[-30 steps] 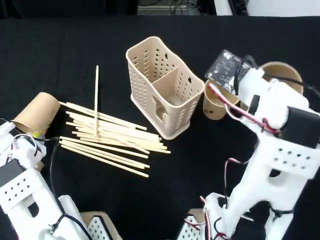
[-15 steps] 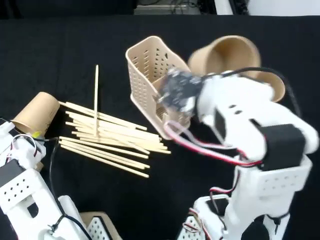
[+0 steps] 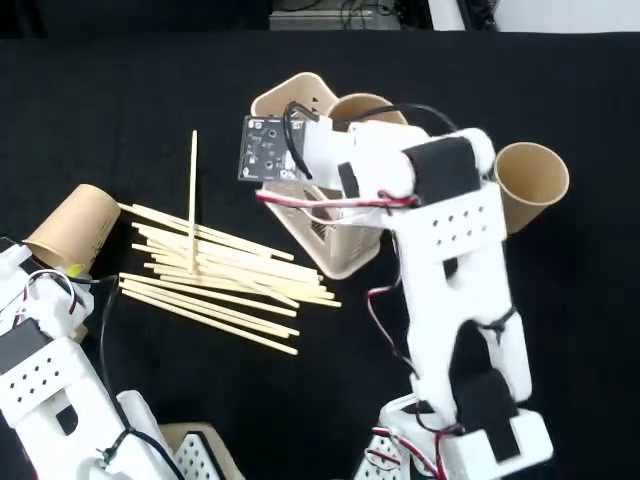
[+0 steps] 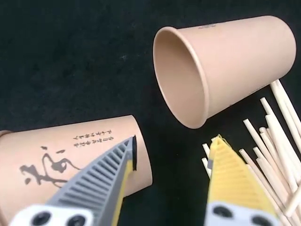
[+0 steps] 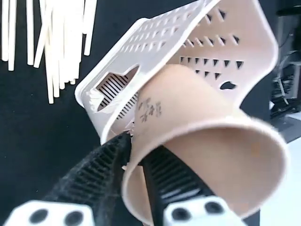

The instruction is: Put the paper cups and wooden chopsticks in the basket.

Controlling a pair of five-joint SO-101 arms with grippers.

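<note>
basket: beige, slotted, stood mid-table
middle cup: tilted over basket
right cup: apart, mouth showing
left cup: lay sideways
chopsticks: loose pile between left cup and basket

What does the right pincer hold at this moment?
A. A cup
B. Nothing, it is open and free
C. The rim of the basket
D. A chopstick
A: in the right wrist view, the right pincer is shut on the wall of a cup, one finger inside and one outside, close to the basket.
</note>
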